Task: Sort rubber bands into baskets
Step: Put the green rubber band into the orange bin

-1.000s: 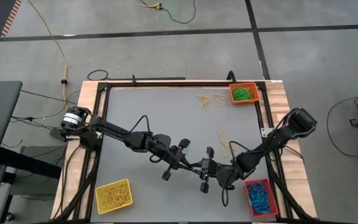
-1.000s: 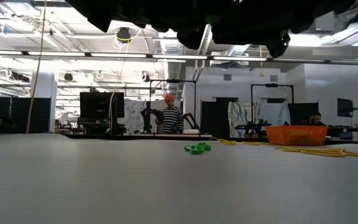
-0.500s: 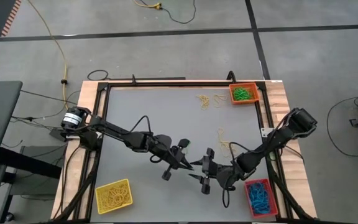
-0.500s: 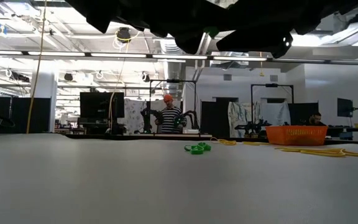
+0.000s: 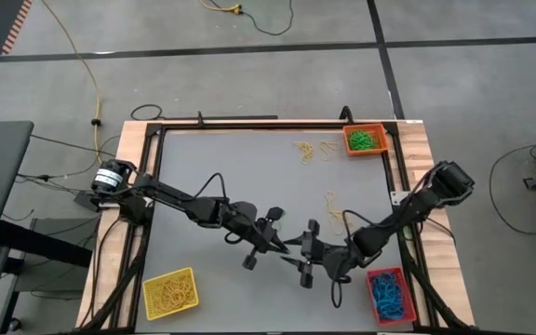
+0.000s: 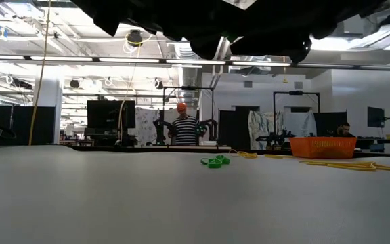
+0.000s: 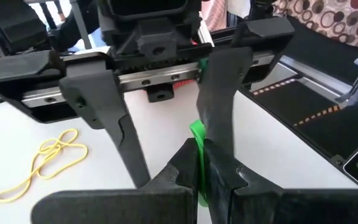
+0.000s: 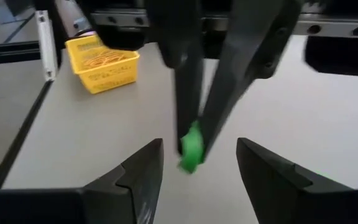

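Clearly you were mid hand-over above the middle of the table (image 5: 249, 177): your left gripper (image 7: 199, 168) was clamped on a green rubber band (image 7: 197, 138), and your right gripper (image 8: 194, 163) stood with its fingers apart on either side of that band. To do this well, I judged you needed the right fingers to close squarely on the free green end before the left let go, then carry it to the orange basket (image 5: 365, 140) at the far right corner, where green bands lay. Loose yellow bands (image 5: 310, 150) waited beside it. No brand, label or writing could be read anywhere.
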You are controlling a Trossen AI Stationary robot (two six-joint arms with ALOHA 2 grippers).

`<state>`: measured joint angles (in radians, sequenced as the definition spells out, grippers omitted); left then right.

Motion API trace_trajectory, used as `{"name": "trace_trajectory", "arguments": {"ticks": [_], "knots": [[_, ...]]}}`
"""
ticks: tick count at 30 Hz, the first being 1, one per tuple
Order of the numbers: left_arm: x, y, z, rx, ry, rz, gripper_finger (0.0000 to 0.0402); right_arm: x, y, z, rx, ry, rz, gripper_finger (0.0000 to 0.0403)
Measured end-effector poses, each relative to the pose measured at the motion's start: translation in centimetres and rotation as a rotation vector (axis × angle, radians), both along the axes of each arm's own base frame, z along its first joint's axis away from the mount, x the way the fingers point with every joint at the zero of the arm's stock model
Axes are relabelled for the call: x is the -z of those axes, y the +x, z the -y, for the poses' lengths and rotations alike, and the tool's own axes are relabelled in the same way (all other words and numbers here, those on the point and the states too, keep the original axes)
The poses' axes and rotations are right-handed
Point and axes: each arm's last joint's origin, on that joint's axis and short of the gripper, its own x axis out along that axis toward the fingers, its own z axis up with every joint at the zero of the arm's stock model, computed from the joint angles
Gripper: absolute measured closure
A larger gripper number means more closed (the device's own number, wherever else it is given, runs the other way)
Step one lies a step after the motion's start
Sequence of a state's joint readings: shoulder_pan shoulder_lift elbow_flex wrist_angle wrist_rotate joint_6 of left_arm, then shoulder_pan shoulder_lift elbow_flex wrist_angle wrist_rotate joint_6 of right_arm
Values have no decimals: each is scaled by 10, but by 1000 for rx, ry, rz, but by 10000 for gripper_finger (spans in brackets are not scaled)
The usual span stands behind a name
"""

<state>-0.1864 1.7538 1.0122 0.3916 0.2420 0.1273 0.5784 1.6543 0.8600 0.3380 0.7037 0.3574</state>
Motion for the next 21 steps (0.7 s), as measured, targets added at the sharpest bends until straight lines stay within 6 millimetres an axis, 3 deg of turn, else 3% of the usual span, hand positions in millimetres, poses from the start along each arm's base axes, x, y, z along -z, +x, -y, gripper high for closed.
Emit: {"name": "trace_trajectory", "arguments": {"ticks": [14,21], "knots": [[0,0,-1,-44,-23,-14,401,1,2,5,5,-33,-20,354],[1,0,-1,-53,-9,-17,401,3,2,6,6,-47,-39,372]]}}
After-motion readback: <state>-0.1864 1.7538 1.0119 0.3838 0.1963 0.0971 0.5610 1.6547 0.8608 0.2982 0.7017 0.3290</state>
